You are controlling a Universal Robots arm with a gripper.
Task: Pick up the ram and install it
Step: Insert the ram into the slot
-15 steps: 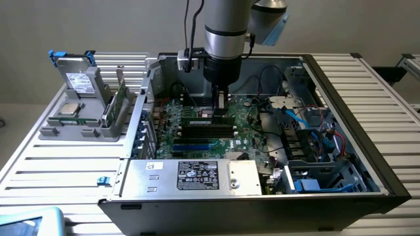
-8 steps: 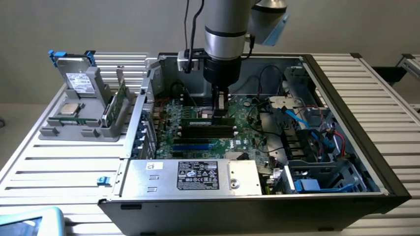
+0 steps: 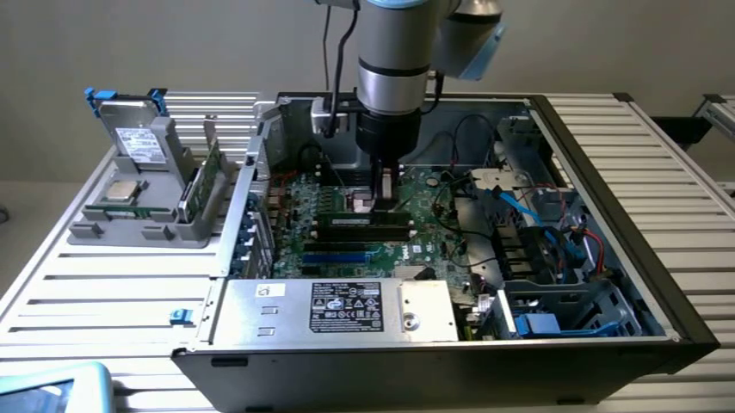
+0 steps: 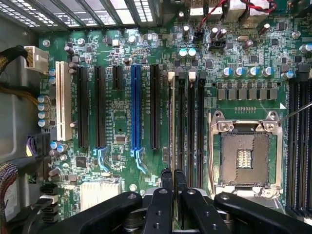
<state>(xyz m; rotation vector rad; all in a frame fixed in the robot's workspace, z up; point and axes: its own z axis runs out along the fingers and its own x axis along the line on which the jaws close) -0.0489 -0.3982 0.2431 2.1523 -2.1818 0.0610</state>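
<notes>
In the wrist view the pincer [image 4: 173, 173] is pinched narrow on the ram [image 4: 171, 122], which stands on edge, long axis along the memory slots [image 4: 192, 122]. In the exterior view the ram lies left to right inside the open case [image 3: 597, 172], under the arm [image 3: 397, 69].

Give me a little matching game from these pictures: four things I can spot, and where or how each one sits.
Things:
1. ram
2. CPU socket
3. power supply
4. grey parts holder

Places or states:
a. outside the case, on the slatted table
b. empty, framed in metal
c. edge-on in a black slot, under the claw
d. silver labelled box, nearest the exterior camera

Pairs: 1c, 2b, 3d, 4a.
</notes>
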